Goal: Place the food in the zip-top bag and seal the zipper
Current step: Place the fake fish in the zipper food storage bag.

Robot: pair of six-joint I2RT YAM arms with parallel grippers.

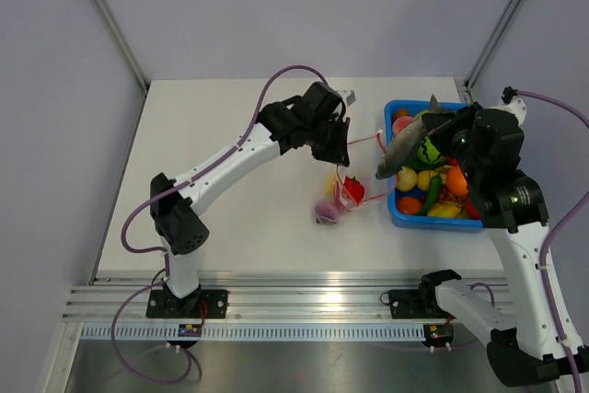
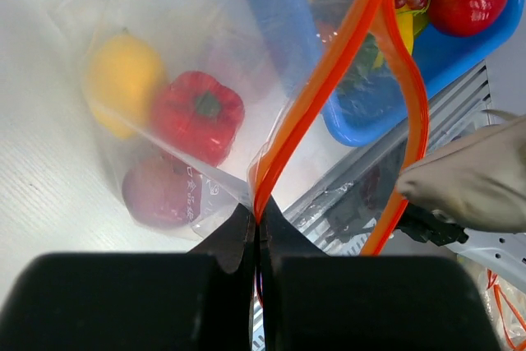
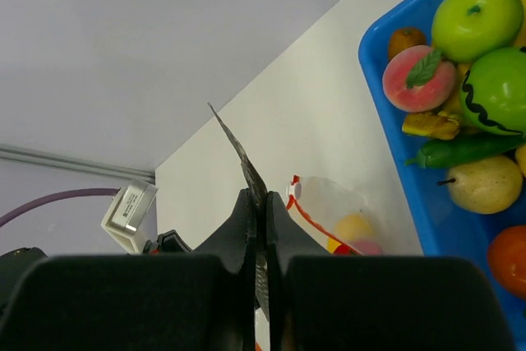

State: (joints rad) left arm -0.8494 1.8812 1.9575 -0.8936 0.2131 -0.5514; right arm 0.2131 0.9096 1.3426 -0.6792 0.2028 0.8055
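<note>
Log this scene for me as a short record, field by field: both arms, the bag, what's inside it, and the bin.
left gripper: jaws shut partway along one zipper strip
right gripper: jaws shut on a flat grey fish-like piece
zip-top bag: lower end on the table, zipper strips parted
in bag: yellow fruit, red pepper, purplish piece
blue bin: holds much more food

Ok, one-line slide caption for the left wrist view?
Left gripper pinches the orange-red zipper strip of a clear plastic bag holding yellow lemon, red pepper and purple fruit.
</note>
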